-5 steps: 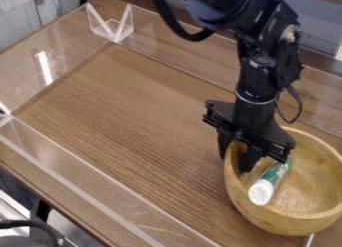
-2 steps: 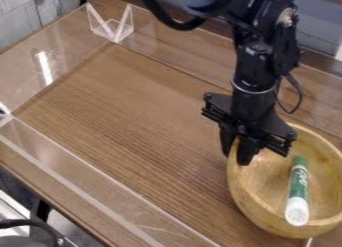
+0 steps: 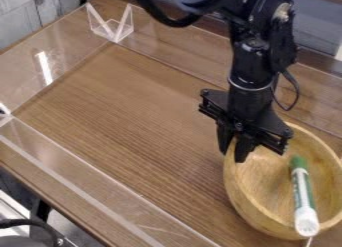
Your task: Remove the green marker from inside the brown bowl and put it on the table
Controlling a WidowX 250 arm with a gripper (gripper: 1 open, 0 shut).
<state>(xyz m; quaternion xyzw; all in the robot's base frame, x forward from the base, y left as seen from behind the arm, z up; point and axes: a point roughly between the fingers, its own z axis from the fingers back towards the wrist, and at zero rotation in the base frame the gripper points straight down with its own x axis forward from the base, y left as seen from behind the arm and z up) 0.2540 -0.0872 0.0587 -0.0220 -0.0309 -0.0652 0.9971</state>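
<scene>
Counter: dark wood-grain top, bare and roomy on the near-left side of the bowl; judged the best place to set the marker down.
Clear walls: low acrylic panels run along the near and far-left sides; a wide swing toward them risks a knock.
Bowl: shallow light-brown wood, sitting at the right-hand end of the counter, partly cut off by the picture's corner. A sideways push from the arm could slide it further toward that end.
Marker: green, white cap toward the near rim, lying loose on the inner right slope of the bowl. Nothing has hold of it.
Gripper: pointing straight down over the bowl's left rim, fingers pinched together on it, clear of the marker.
Main risk: lifting away with the rim in hand, leaving the marker in the bowl.
Second risk: a fresh approach on the sloped wall may roll the round barrel aside, or the fingertips may catch the thick rim.
</scene>
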